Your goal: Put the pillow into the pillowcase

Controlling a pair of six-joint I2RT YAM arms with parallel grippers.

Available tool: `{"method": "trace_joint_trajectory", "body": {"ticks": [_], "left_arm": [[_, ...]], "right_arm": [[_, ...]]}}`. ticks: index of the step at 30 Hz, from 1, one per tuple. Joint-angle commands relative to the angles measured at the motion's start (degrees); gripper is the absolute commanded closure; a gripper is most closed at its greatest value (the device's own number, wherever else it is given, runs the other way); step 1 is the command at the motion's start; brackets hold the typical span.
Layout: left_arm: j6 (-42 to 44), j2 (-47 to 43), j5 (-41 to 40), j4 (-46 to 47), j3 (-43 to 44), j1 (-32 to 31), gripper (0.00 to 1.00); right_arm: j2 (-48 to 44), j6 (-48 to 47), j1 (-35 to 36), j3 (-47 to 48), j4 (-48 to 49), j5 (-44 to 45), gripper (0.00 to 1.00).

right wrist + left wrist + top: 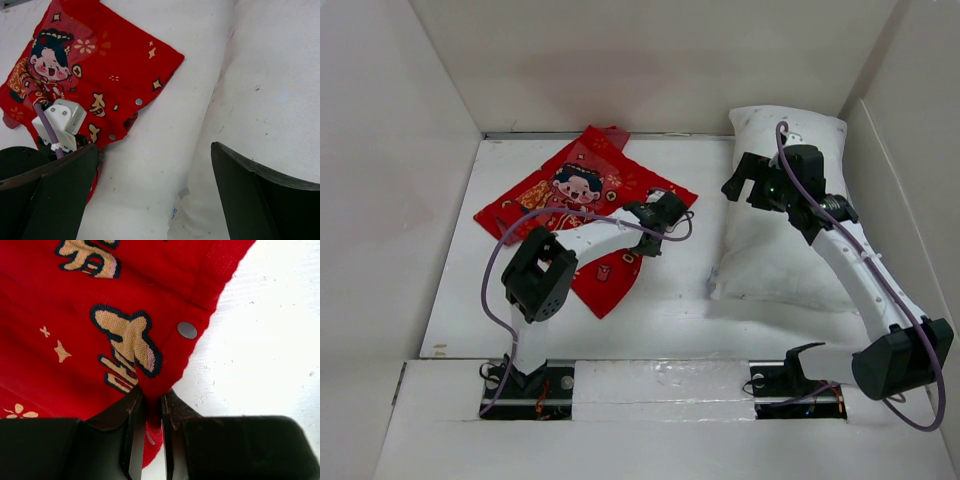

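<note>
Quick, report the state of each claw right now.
Left claw: closed, pinching the edge of the red pillowcase.
Right claw: open, holding nothing, by the white pillow.

Bright, even light; whites glare, shadows soft.

The white tabletop [670, 300] is boxed in by pale walls [650, 60] on its left, far and right sides. Two things lie on it. A red pillowcase [580, 195] is spread on the left half, towards the far left corner. It is turned on the diagonal, with one corner pointing at the near edge, and small round snaps [187, 330] run along its right-hand edge. A white pillow [770, 250] lies lengthwise along the right edge, its far end up in the far right corner. Bare tabletop separates the two.
</note>
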Motion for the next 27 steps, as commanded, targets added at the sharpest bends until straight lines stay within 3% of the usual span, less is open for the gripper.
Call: {"method": "trace_joint_trajectory", "body": {"ticks": [1,6,9,11,16,19,27], "left_arm": [[0.29,-3.75,0.04,-1.29,2.32,0.00,0.88],[0.82,-3.75,0.57,-0.77,2.32,0.00,0.71],[0.82,-3.23,1.09,-0.77,2.32,0.00,0.76],[0.82,-3.23,1.09,-0.16,1.80,0.00,0.87],[0.82,-2.70,1.09,-0.15,1.79,0.00,0.87],[0.82,-2.70,1.09,-0.15,1.27,0.00,0.94],[0.29,-6.82,-1.01,-2.27,4.08,0.00,0.98]], "right_arm": [[0.26,-0.63,0.46,0.95,2.98,-0.61,0.01],[0.79,-0.63,0.46,1.48,2.98,-0.61,0.01],[0.79,-1.16,0.46,1.48,2.98,-0.61,0.01],[0.79,-1.16,0.46,1.48,2.98,-0.61,0.01],[0.79,-1.16,0.46,1.48,2.98,-0.61,0.01],[0.79,-1.16,0.46,1.48,2.98,-0.61,0.01],[1.32,-1.16,0.99,1.48,3.51,-1.22,0.01]]}}
